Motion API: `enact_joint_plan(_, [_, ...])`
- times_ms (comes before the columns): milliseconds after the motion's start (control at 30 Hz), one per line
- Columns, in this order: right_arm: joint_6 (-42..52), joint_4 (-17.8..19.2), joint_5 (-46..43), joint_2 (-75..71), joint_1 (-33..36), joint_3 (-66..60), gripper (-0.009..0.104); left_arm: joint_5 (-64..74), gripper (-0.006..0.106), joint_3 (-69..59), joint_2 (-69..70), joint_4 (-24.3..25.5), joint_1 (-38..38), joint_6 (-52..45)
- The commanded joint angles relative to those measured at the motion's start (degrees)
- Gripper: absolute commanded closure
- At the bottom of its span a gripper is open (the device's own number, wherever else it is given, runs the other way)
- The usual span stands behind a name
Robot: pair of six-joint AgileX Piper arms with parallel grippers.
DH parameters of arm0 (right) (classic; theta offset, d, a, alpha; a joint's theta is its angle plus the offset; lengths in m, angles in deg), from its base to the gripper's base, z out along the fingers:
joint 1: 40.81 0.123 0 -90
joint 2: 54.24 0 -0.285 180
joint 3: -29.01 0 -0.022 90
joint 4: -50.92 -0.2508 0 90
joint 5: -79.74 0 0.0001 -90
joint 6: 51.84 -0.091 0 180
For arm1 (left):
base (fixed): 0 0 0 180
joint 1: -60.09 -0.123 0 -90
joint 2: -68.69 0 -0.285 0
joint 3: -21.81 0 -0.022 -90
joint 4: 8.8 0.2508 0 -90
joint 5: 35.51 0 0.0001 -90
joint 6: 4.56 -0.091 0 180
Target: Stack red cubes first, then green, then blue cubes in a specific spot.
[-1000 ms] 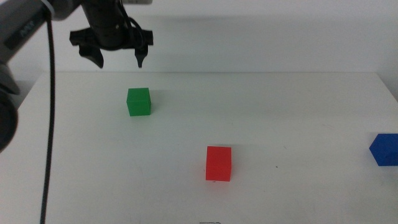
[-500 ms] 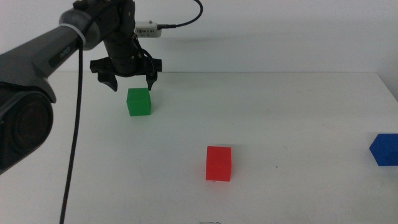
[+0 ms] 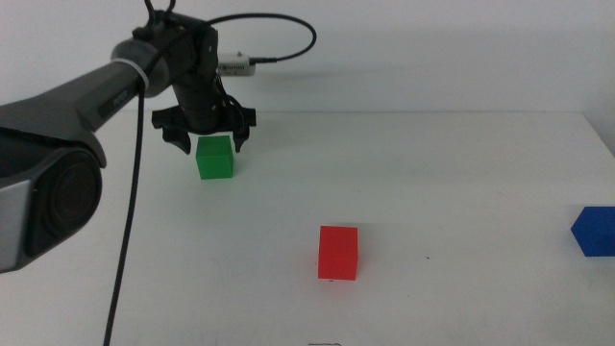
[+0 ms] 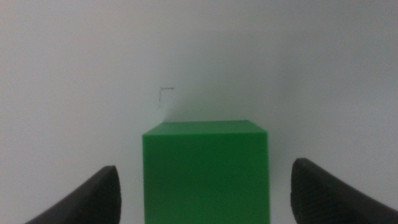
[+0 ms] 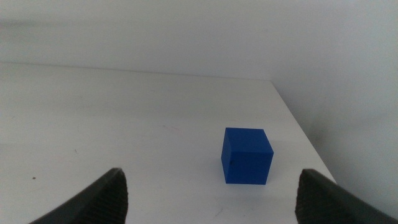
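Observation:
The green cube sits on the white table at the back left. My left gripper is open and hangs just above and behind it, a finger on each side of its top. In the left wrist view the green cube lies between the two spread jaws, untouched. The red cube stands alone near the table's middle front. The blue cube sits at the right edge; it also shows in the right wrist view, ahead of my open right gripper, which is out of the middle view.
The white tabletop runs to a far edge against a white wall. The left arm's black cable hangs down over the left side of the table. A tiny dark speck lies right of the red cube.
My left gripper has come down and forward from above the table's far edge to just over the green cube, jaws still open. The cubes have not moved.

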Motion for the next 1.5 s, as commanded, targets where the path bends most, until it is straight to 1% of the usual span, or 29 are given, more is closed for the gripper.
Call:
enact_joint_plan(0, [0.2, 0.7, -4.2, -0.9, -0.4, 0.5, 0.003, -1.8, 0.007, 1.7, 2.9, 0.5, -0.3, 0.6])
enact_joint_plan(100, [0.2, 0.7, -4.2, -0.9, -0.4, 0.5, 0.003, -1.8, 0.008, 1.7, 2.0, -0.3, -0.7, 0.6])
enact_joint_plan(167, [0.2, 0.7, -4.2, -0.9, -0.4, 0.5, 0.003, -1.7, 0.011, 1.7, 1.8, -1.2, -0.8, 0.5])
enact_joint_plan(233, [0.2, 0.7, -4.2, -0.9, -0.4, 0.5, 0.003, -1.6, 0.018, 1.7, 1.8, -1.1, -1.0, 0.5])
enact_joint_plan(300, [0.2, 0.7, -4.2, -0.9, -0.4, 0.5, 0.003, -1.6, 0.027, 1.7, 1.8, -1.2, -1.2, 0.5])
enact_joint_plan(400, [0.2, 0.7, -4.2, -0.9, -0.4, 0.5, 0.003, -1.3, 0.047, 1.7, 1.8, -1.2, -1.4, 0.5])
enact_joint_plan(467, [0.2, 0.7, -4.2, -0.9, -0.4, 0.5, 0.003, -0.8, 0.063, 1.7, 1.8, -1.4, -1.5, 0.5])
enact_joint_plan(500, [0.2, 0.7, -4.2, -0.9, -0.4, 0.5, 0.003, -0.3, 0.079, 1.7, 2.0, -1.9, -1.6, 0.5])
enact_joint_plan(567, [0.2, 0.7, -4.2, -0.9, -0.4, 0.5, 0.003, 0.3, 0.093, 1.7, 2.6, -2.3, -1.6, -0.3])
enact_joint_plan(633, [0.2, 0.7, -4.2, -0.9, -0.4, 0.5, 0.003, 0.7, 0.102, 1.7, 3.6, -2.5, -1.4, -2.0])
enact_joint_plan(800, [0.2, 0.7, -4.2, -0.9, -0.4, 0.5, 0.003, 0.6, 0.102, -1.6, 9.2, -2.4, 0.3, -2.6])
enact_joint_plan(867, [0.2, 0.7, -4.2, -0.9, -0.4, 0.5, 0.003, -0.9, 0.102, -5.9, 13.0, -1.0, 1.6, -1.2])
enact_joint_plan(1000, [0.2, 0.7, -4.2, -0.9, -0.4, 0.5, 0.003, -6.5, 0.102, -16.6, 21.4, 2.2, 4.4, 4.0])
enact_joint_plan(1167, [0.2, 0.7, -4.2, -0.9, -0.4, 0.5, 0.003, -9.8, 0.102, -30.4, 31.2, 3.8, 8.8, 11.1])
enact_joint_plan(1333, [0.2, 0.7, -4.2, -0.9, -0.4, 0.5, 0.003, -10.3, 0.102, -37.8, 37.5, 10.0, 14.9, 20.4])
enact_joint_plan(1400, [0.2, 0.7, -4.2, -0.9, -0.4, 0.5, 0.003, -9.8, 0.102, -39.7, 38.8, 11.0, 16.8, 23.3])
enact_joint_plan(1467, [0.2, 0.7, -4.2, -0.9, -0.4, 0.5, 0.003, -8.7, 0.102, -40.3, 39.6, 10.8, 18.7, 24.8])
